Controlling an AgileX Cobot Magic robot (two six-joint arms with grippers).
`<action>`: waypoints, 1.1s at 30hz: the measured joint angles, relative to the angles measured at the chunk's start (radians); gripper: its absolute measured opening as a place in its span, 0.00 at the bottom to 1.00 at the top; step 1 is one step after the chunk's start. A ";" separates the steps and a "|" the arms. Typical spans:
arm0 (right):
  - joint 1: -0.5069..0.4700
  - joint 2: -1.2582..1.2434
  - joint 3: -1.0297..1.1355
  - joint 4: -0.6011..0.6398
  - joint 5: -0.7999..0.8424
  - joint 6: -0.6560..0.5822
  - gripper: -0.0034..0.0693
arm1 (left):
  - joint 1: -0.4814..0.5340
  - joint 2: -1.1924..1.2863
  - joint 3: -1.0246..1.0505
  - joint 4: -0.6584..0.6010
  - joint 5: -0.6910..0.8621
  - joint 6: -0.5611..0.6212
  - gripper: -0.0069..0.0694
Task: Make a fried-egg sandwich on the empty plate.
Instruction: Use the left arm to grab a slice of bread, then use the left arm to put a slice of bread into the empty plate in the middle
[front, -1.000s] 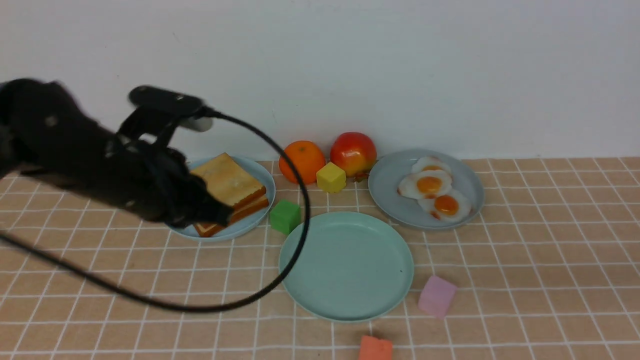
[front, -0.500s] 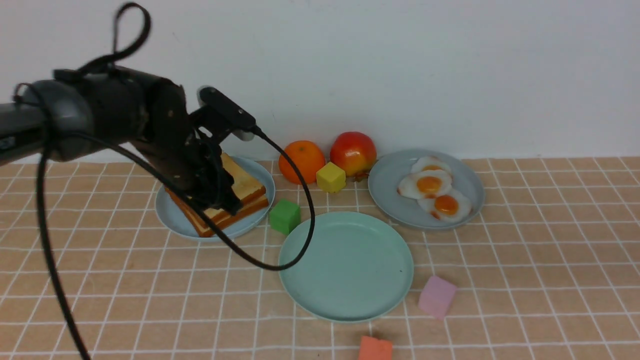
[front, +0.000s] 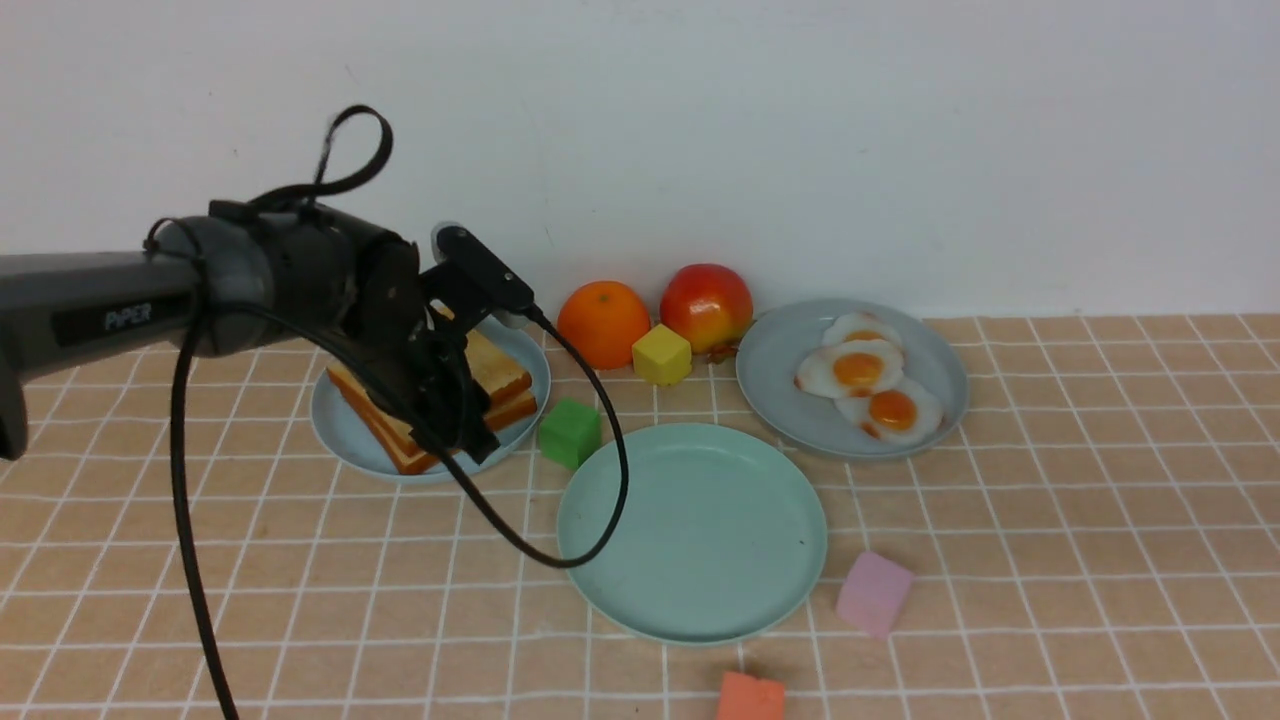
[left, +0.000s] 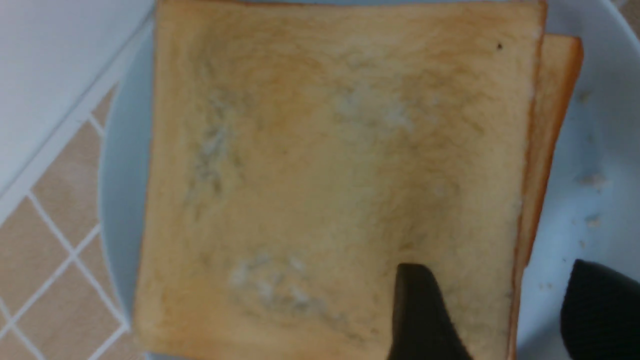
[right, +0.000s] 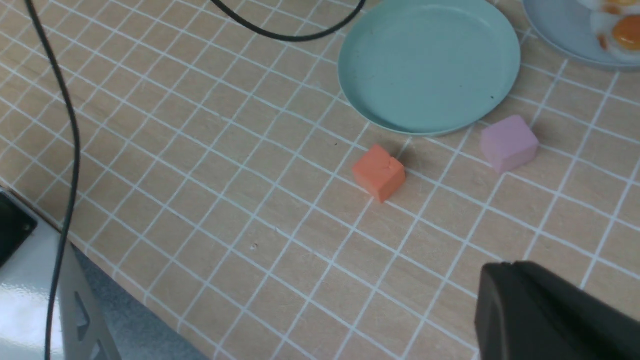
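Front view: left pincer (front: 470, 432) hangs over the toast stack (front: 498, 372) at centre left. The green plate (front: 700, 590) sits bare at centre, with the eggs (front: 862, 368) to the right.
Left wrist view: jaws wide, straddling the top slice's edge. The slice looks light, stiff and probably slick, so pinch that edge.
Right wrist view: right pincer (right: 540, 310) closed.

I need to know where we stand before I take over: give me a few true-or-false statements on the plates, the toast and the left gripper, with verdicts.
1. The mint-green plate holds nothing. True.
2. The left gripper is shut on a toast slice. False: it is open, its jaws standing either side of the top toast slice's edge, above the light-blue plate.
3. Three fried eggs lie on the grey-blue plate. True.
4. The green cube sits on the mint-green plate. False: it stands on the table, beside that plate's rim.
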 joint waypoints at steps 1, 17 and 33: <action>0.000 0.000 0.000 0.005 0.000 0.000 0.08 | 0.000 0.006 0.000 0.002 0.000 -0.001 0.57; 0.000 0.000 0.000 0.028 -0.001 0.000 0.11 | 0.001 0.012 -0.007 0.017 -0.003 -0.002 0.13; 0.000 0.000 0.000 -0.001 -0.001 0.000 0.13 | -0.124 -0.185 -0.007 0.014 0.111 -0.158 0.11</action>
